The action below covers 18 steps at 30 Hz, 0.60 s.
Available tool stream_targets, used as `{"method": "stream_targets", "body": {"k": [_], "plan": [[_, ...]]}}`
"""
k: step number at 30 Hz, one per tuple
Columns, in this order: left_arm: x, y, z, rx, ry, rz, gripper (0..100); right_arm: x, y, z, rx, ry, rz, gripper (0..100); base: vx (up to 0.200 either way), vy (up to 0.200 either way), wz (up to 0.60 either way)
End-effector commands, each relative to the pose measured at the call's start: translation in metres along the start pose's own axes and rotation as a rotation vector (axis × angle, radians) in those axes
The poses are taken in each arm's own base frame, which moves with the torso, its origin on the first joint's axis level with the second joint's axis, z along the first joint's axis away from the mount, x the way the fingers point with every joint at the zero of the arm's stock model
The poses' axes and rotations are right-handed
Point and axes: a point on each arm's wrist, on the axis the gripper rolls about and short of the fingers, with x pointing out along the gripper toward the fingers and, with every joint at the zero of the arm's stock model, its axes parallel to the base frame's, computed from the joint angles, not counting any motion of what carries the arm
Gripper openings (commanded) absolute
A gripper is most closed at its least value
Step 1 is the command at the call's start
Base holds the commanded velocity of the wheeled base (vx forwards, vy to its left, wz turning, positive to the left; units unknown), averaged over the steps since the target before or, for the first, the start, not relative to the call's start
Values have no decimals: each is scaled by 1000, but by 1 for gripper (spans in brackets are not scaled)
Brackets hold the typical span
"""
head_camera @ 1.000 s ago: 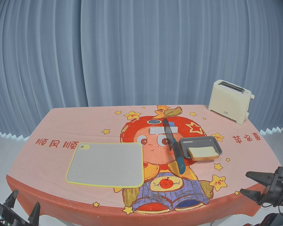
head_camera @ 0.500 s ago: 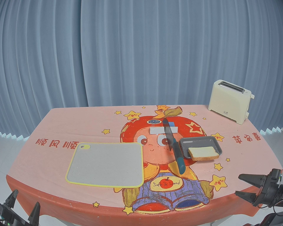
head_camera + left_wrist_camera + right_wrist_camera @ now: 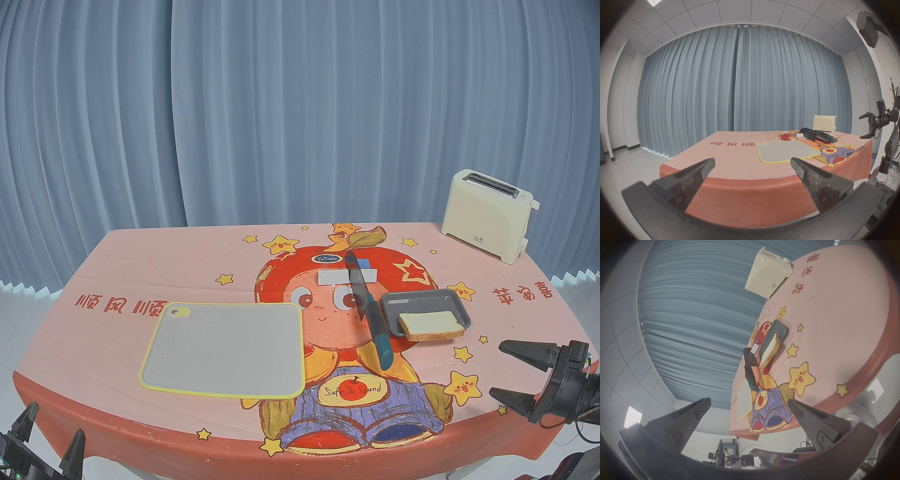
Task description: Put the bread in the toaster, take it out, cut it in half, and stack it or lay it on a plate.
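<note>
Head view: nothing of the task is done yet. The slice of bread (image 3: 431, 325) lies flat on the grey tray (image 3: 415, 295), right of centre on the worktop (image 3: 187, 262). The toaster (image 3: 487, 215) stands at the far right corner, well apart from it. My right hand (image 3: 497, 369) hangs over the near right edge, spread wide and holding nothing, pointing inward over the worktop. I take the step in hand to be the first reach for the bread. The next move calls for taking the flat slice by its edges without nudging the knife (image 3: 369, 306) just beside the tray. The cutting board (image 3: 225, 350) lies to the left. My left hand (image 3: 55, 420) sits low off the near left corner.

Left wrist view: my left hand (image 3: 752, 162) is wide open and empty, short of the worktop's edge. A pink cartoon-printed cloth covers the worktop. A pleated blue-grey curtain (image 3: 740, 78) closes the room behind, under a tiled ceiling (image 3: 750, 11).

Right wrist view: my right hand (image 3: 749, 402) gapes open, and the slice of bread (image 3: 770, 351) overlaps the tray's near rim.
</note>
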Motion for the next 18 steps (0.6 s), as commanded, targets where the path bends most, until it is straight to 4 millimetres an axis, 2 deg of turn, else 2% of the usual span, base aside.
{"method": "stream_targets", "body": {"k": [1,8,14,18], "plan": [[1,0,-5,0,18,1,100,11,5,5,7,10,-16,100,0,0,0],[1,0,-5,0,20,2,100,25,18,14,12,6,-13,100,0,0,0],[1,0,-5,0,18,1,100,29,24,14,7,83,21,100,0,0,0],[1,0,-5,0,18,1,100,38,21,16,24,127,-6,100,0,0,0]]}}
